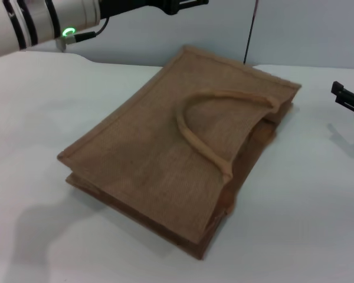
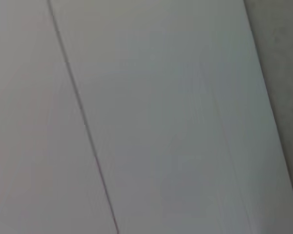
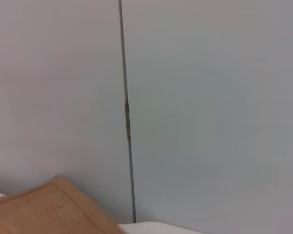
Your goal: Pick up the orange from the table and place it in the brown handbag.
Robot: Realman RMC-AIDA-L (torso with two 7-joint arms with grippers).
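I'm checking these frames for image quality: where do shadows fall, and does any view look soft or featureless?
Head view: soft shadows lie on the table beneath the brown handbag, at lower left and under the right hand. Left wrist view: only blank panels with a seam. Right wrist view: mostly wall, the bag's corner slightly soft.

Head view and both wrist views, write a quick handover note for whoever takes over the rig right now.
Left arm is raised at the far left; its gripper is partly in view. Right gripper is at the right edge above the table, fingers unclear. The brown handbag lies flat mid-table, handle on top. The orange shows in no view: possibly already in the bag, which cannot be confirmed. Check inside the bag first.
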